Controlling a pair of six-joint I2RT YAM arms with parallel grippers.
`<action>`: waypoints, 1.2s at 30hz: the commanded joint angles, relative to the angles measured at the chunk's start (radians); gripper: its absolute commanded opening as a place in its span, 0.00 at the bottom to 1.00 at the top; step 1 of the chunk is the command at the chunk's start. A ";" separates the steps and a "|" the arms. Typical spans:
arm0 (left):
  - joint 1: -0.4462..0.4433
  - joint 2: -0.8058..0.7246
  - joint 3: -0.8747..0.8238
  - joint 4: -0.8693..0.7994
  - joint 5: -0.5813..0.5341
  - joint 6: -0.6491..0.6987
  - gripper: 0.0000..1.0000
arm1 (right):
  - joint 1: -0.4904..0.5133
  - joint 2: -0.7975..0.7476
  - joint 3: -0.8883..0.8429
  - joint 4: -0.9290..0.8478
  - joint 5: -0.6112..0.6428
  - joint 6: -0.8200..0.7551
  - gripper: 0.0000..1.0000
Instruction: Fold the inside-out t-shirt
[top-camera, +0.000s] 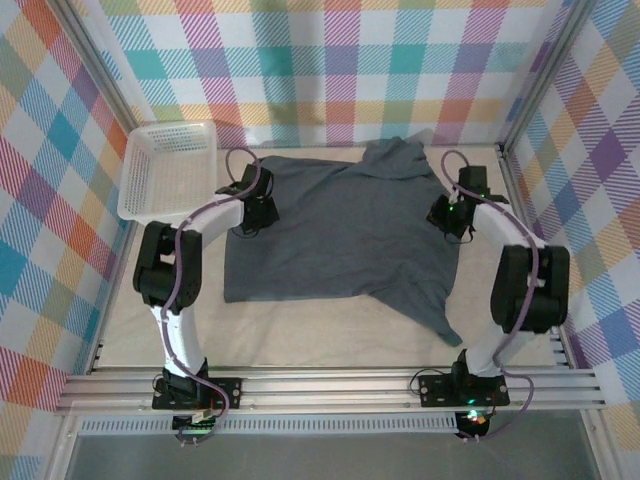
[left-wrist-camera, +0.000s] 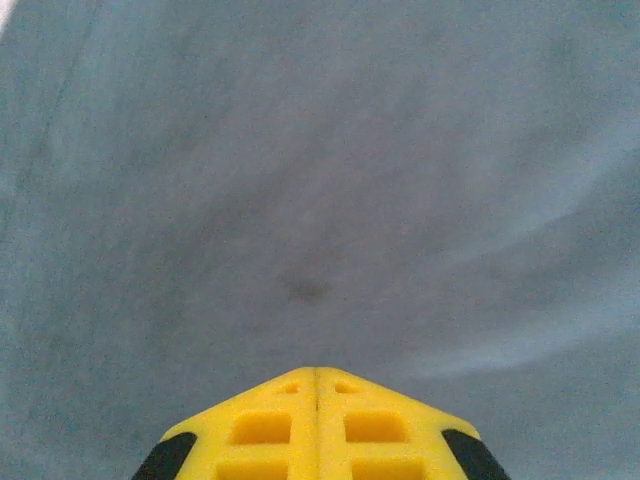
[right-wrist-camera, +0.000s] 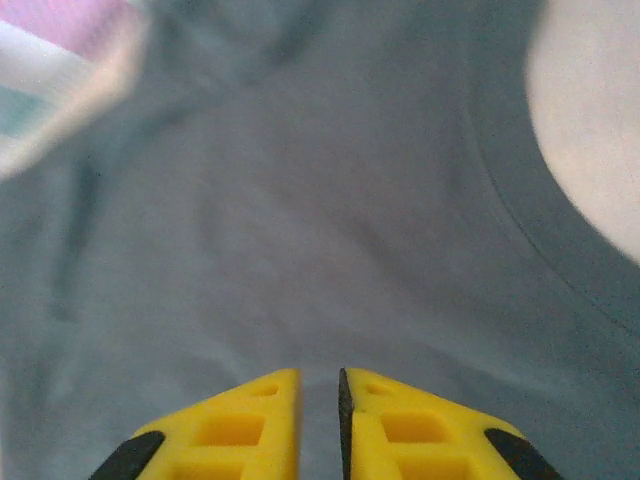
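Left gripper (left-wrist-camera: 317, 372) at six o'clock, its two yellow fingers (left-wrist-camera: 262, 428) pressed together tip to tip along a thin centre line, with black patches at their outer lower corners. Beyond the tips lies the t-shirt (left-wrist-camera: 330, 150), slate-grey with a blue cast and slightly blurred. A small dark spot (left-wrist-camera: 308, 290) marks the cloth just past the fingertips, toward twelve. Soft pale creases (left-wrist-camera: 520, 340) cross the fabric at four o'clock. A faint stitched line (left-wrist-camera: 60, 110) slants at ten o'clock. Whether cloth is nipped between the tips cannot be told.
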 joint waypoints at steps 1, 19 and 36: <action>0.008 -0.010 0.000 -0.081 -0.037 -0.069 0.00 | -0.016 0.044 -0.005 -0.078 0.076 0.078 0.03; 0.056 -0.117 -0.318 0.088 0.073 -0.105 0.01 | -0.163 0.239 0.191 -0.151 -0.062 -0.046 0.00; 0.050 -0.616 -0.472 0.071 0.018 0.015 0.46 | -0.234 -0.363 -0.515 0.029 0.087 0.152 0.26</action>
